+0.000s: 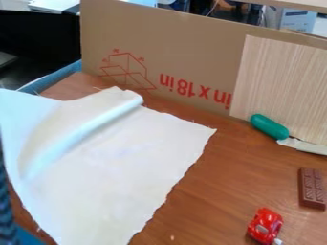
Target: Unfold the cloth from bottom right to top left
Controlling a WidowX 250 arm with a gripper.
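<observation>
Cloth lies nearest, spread across the left of the table with a raised fold toward its upper left, so the unfolding looks well advanced and next wants that fold drawn flat up-left, though the end effector's state I cannot tell.

The thin, off-white, roughly four-sided fabric cloth lies on the brown wood-grain counter, partly spread — its nearer and right-hand part flat, with slightly wavy, frayed edges and a corner pointing right. A raised, rounded fold crosses it diagonally, from the upper middle down to the lower left. Beyond the fold, the cloth reaches the view's left edge — loosely creased.
</observation>
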